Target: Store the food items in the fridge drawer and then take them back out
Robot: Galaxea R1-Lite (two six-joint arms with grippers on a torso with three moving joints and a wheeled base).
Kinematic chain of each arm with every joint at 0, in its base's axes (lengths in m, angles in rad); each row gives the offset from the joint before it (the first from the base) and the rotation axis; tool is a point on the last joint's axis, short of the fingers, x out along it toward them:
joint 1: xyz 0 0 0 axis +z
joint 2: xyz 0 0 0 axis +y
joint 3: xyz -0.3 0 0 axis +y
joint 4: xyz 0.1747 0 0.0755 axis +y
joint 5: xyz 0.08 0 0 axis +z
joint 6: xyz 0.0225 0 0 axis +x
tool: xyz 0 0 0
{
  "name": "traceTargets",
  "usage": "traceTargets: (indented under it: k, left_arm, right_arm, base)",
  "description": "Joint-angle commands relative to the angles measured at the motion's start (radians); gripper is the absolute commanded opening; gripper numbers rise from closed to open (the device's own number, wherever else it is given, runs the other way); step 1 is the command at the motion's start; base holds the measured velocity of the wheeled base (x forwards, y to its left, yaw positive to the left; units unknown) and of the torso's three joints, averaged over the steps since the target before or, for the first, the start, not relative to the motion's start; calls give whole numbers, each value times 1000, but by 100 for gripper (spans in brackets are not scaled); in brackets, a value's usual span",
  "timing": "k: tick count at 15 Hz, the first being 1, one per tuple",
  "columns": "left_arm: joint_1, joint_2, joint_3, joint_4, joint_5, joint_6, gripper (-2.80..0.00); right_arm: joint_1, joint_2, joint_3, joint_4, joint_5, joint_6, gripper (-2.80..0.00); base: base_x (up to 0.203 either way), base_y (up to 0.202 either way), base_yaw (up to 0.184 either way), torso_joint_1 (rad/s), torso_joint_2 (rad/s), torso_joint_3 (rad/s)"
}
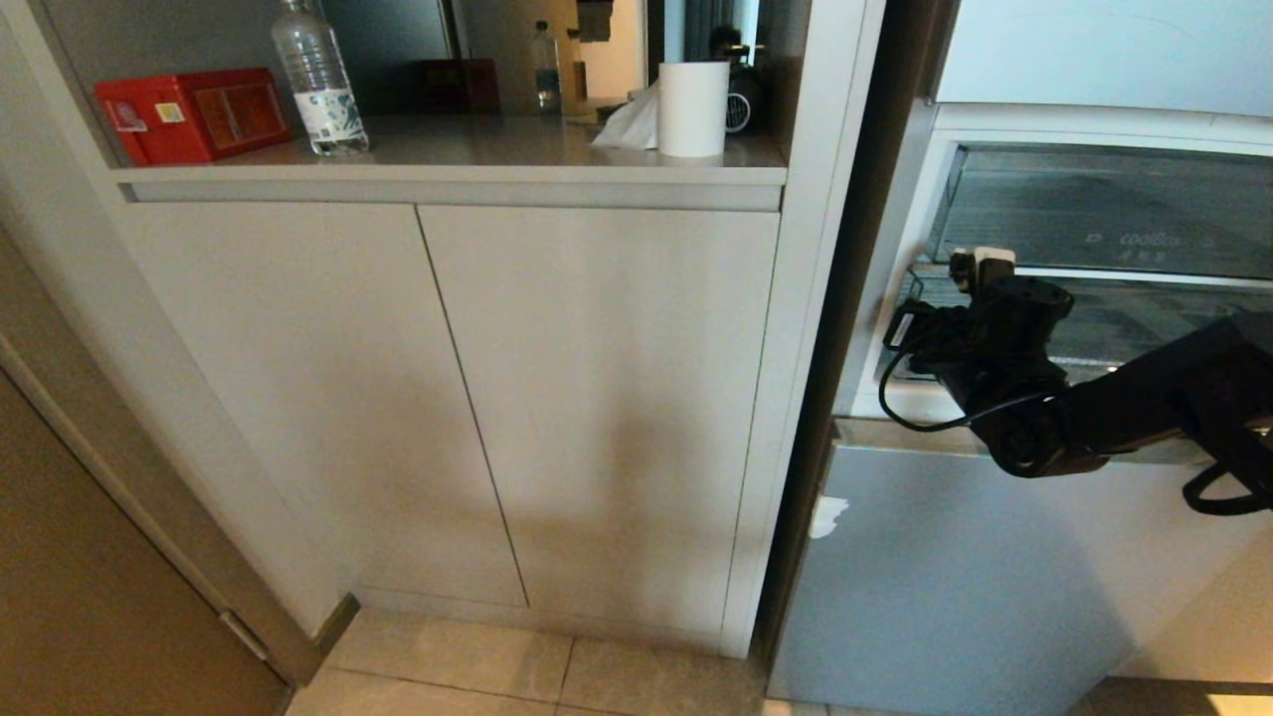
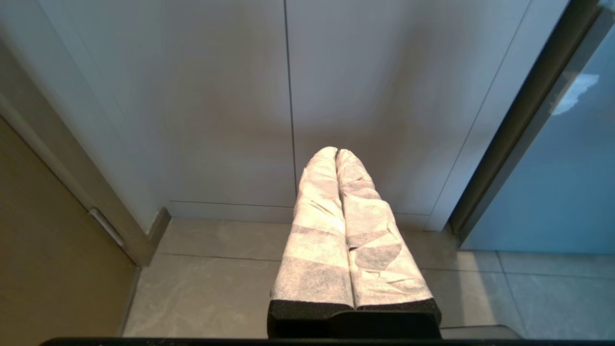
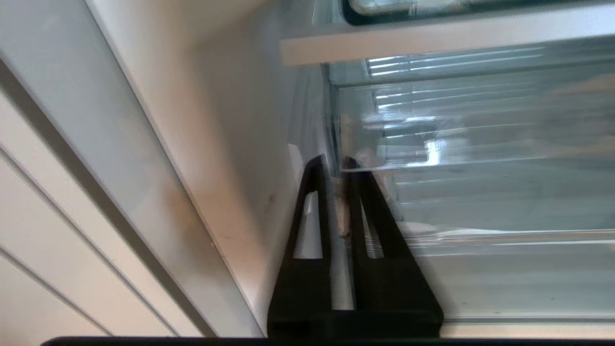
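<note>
Left of the right gripper [image 3: 338, 166] stands a broad cabinet [image 1: 448, 398] with two flat, matte pale doors and a smooth shelf on top. On that shelf, well apart from the gripper, sit a red box [image 1: 194, 114], a clear ribbed plastic bottle [image 1: 318, 80] and a white paper roll [image 1: 693, 107]. Below the gripper runs a flat silver-grey fridge door [image 1: 975, 587] with a soft sheen. Above it is a taller clear drawer [image 1: 1104, 209] with fine ridges. The fridge drawer [image 3: 480, 192], shallow, wide and of transparent ribbed plastic with a white front edge, lies right at the gripper: the two black, tapered, slotted fingers [image 3: 307, 240] are pinched together on the drawer's near corner wall, one finger outside it and one inside. No fruit shows through the plastic. The left gripper [image 2: 338, 153] hangs apart from all this, over pale floor tiles [image 2: 216, 283] before the cabinet, its white cloth-wrapped fingers pressed together on nothing.
</note>
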Motion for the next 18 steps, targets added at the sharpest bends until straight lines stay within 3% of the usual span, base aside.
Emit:
traceTargets:
  k: [1,6,18]
  left_arm:
    - [0,0,0,1,1,0,-280]
    - [0,0,0,1,1,0,-280]
    - [0,0,0,0,1,0,-280]
  right_arm:
    - [1,-4,2,-10,1,2,-280]
    - [2,-64,83,-13,6,9,-280]
    - [53,-351,478,-21,12,65,-280]
  base:
    - [0,0,0,0,0,0]
    - [0,0,0,0,0,0]
    - [0,0,0,0,0,0]
